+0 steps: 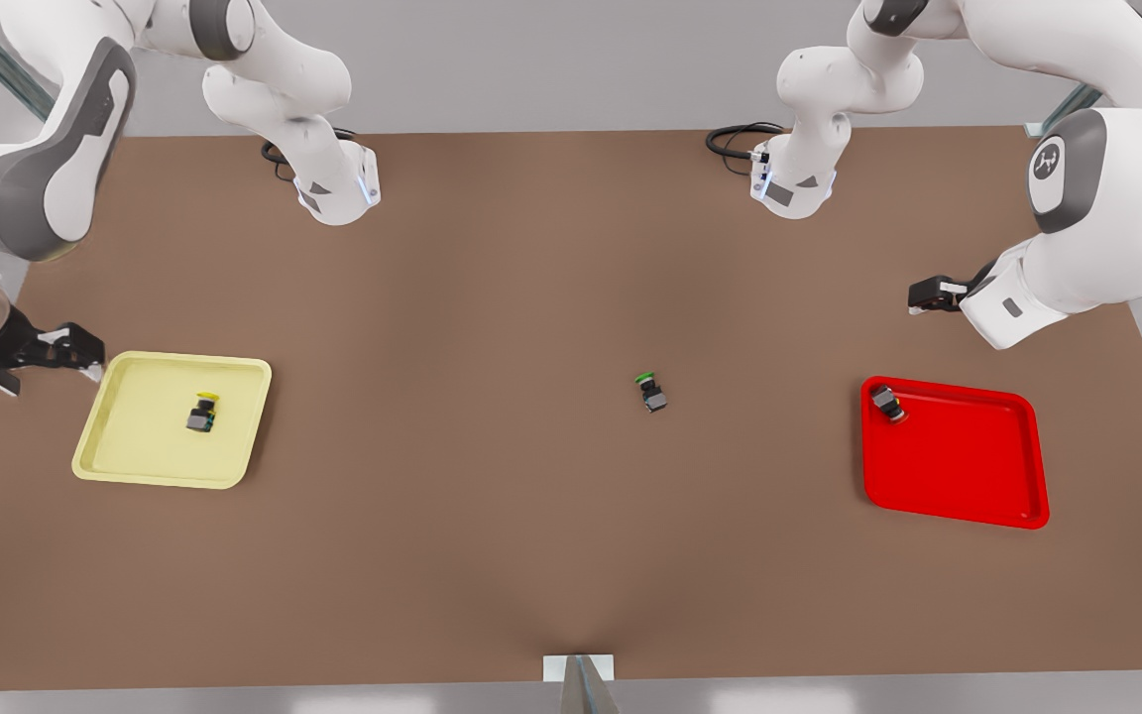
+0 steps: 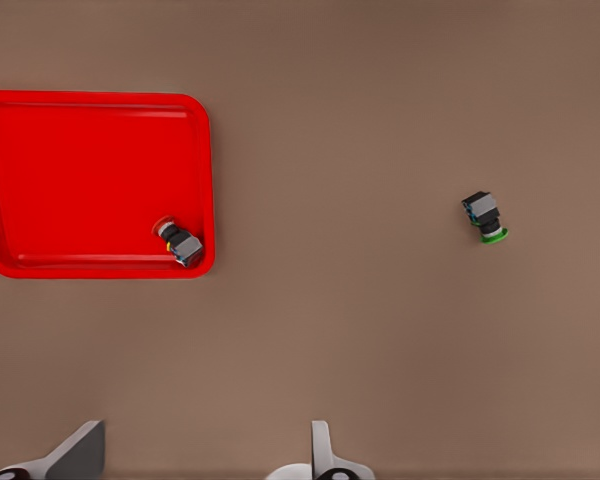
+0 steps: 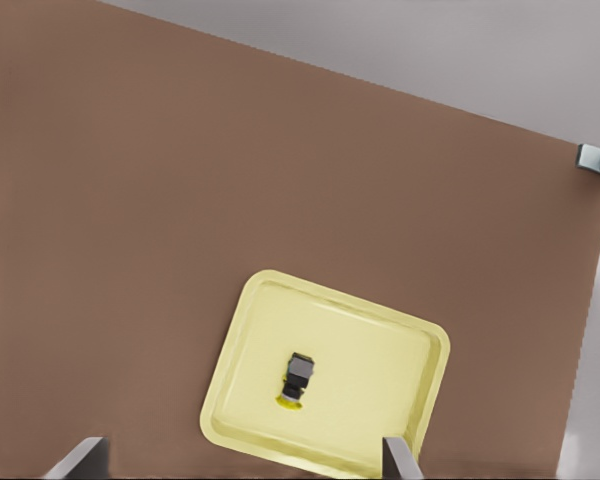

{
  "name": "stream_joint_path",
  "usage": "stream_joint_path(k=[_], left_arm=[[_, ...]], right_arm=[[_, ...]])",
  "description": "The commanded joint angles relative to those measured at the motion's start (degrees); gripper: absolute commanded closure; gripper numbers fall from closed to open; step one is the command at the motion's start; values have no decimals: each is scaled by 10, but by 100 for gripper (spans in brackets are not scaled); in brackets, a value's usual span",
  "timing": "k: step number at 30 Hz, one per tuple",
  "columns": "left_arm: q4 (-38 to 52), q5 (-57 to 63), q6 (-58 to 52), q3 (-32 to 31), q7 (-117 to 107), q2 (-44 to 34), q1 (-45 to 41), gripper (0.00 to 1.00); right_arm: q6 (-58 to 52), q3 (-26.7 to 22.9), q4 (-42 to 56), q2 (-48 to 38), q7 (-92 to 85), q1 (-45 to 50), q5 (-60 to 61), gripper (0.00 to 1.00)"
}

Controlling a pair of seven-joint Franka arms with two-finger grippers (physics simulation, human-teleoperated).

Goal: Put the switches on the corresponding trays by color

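Note:
The yellow switch [image 1: 202, 412] lies on its side inside the pale yellow tray [image 1: 155, 451], at the front view's left. The red switch [image 1: 887, 401] lies in a back corner of the red tray [image 1: 968, 466], at the front view's right. The green switch [image 1: 652, 391] rests on the bare table between the trays. My left gripper [image 1: 933, 295] hangs open above the table behind the red tray [image 2: 80, 170], with the red switch [image 2: 180, 243] and green switch [image 2: 486, 217] below it. My right gripper [image 1: 26, 359] stands open just beside the yellow tray [image 3: 370, 360], which holds the yellow switch [image 3: 297, 378].
A brown table [image 1: 492, 516] carries everything. Both arm bases [image 1: 333, 188] [image 1: 794, 188] stand at its back edge with black cables. A small metal bracket [image 1: 579, 674] juts from the middle of the front edge.

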Motion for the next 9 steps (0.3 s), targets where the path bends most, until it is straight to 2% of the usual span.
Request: stream_joint_path(k=[1, 9], left_arm=[[0, 0, -1, 0, -2, -1, 0, 0], [0, 0, -1, 0, -2, -1, 0, 0]], right_arm=[[-116, 6, 0, -12, -47, 0, 0, 0], [-122, 10, 1, -10, -37, 1, -33, 0]])
